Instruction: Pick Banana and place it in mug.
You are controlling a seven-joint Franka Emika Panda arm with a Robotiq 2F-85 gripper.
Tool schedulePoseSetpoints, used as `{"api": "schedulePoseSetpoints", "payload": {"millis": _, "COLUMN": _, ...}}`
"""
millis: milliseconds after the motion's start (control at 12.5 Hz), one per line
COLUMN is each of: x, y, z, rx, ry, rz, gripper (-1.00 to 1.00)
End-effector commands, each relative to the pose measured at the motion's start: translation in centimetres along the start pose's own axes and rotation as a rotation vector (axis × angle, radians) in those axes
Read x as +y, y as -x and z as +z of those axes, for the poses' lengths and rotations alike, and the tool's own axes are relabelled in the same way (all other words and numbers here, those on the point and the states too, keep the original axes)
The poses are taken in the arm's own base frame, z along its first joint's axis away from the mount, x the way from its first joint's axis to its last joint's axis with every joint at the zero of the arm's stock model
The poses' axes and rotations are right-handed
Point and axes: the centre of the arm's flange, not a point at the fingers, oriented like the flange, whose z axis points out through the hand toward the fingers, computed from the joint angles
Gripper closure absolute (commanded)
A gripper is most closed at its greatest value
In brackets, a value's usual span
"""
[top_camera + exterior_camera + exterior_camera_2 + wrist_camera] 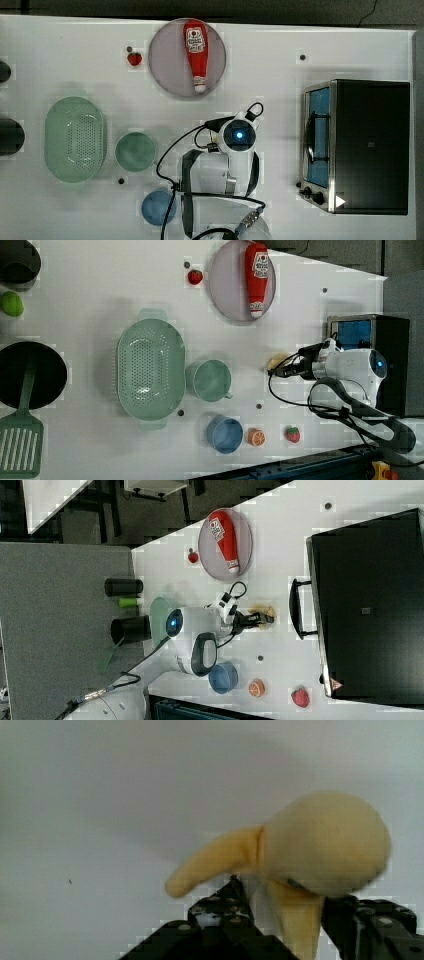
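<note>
- Ketchup bottle (196, 54) lying on a round grey plate (165, 65), beyond the gripper toward the top view's top.
- Toaster oven (367, 145), to the top view's right of the gripper.
- Green perforated basket (149, 370), well apart, left view's left.
- Blue bowl (224, 434), orange slice (256, 436), strawberry (292, 434) below the gripper in the left view.

The black two-fingered tool (260, 618) sits low over the white desk (100, 290), its fingers either side of the small pale yellow toy banana (276, 361). Between there and the small round pale green mug (210, 380), the left view shows bare desk. The large oval green perforated basket (149, 369) stands just beyond the mug, the small blue bowl (224, 434) near it. The black toaster oven (367, 145) walls off the top view's right, and the round grey plate (167, 60) carrying a red ketchup bottle (197, 52) lies apart.
</note>
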Motion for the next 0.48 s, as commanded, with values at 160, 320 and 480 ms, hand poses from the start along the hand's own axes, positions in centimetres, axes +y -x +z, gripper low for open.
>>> {"api": "schedulePoseSetpoints", "payload": {"millis": 160, "x": -0.8, "y": -1.6, "z": -3.1, "rx": 0.037, "ry": 0.011, "rz": -0.061, "gripper": 0.37}}
{"api": "schedulePoseSetpoints", "payload": {"millis": 320, "x": -0.3, "y": -1.7, "z": -6.2, "rx": 0.055, "ry": 0.016, "rz": -0.052, "gripper": 0.37}}
{"api": "schedulePoseSetpoints", "payload": {"millis": 480, "x": 0.4, "y": -1.2, "z": -11.1, "rx": 0.055, "ry": 0.012, "rz": -0.036, "gripper": 0.37}}
